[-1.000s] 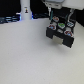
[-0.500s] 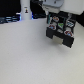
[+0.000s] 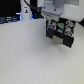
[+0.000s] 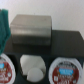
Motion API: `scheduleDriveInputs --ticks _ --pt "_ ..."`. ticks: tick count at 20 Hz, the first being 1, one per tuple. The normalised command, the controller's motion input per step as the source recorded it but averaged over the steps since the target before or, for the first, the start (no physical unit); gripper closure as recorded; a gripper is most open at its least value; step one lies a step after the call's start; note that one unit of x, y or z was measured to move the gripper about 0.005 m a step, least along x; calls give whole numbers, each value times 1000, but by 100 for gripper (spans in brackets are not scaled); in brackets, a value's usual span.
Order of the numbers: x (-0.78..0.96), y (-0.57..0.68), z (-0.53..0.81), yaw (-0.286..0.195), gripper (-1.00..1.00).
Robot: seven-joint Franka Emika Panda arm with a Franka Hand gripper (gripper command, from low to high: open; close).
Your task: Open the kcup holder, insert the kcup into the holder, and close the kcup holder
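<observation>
From the wrist view I see the kcup holder [image 4: 33, 31] close below at six o'clock, its long front face square across my approach – drawer seemingly shut. A white pod [image 4: 33, 66] sits nearest, between two red-topped pods [image 4: 7, 69]. Fingers – I cannot tell whether they're apart

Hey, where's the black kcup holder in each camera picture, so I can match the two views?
Exterior view: the kcup holder is the black box toward the exterior view's upper right, just under the white arm.
Wrist view: it is probably the black surface beneath the grey metal block.
Shared landmark: the red-and-white-topped pods, only blurred red specks on the holder in the exterior view.
</observation>
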Motion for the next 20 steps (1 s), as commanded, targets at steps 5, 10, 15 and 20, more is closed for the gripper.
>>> scheduleDriveInputs --ticks 5,10,15,20 --pt "617 228 -111 117 -100" --pt "324 262 -175 192 -100" --pt "90 218 -192 226 -100" --pt "-284 269 -67 182 -100"
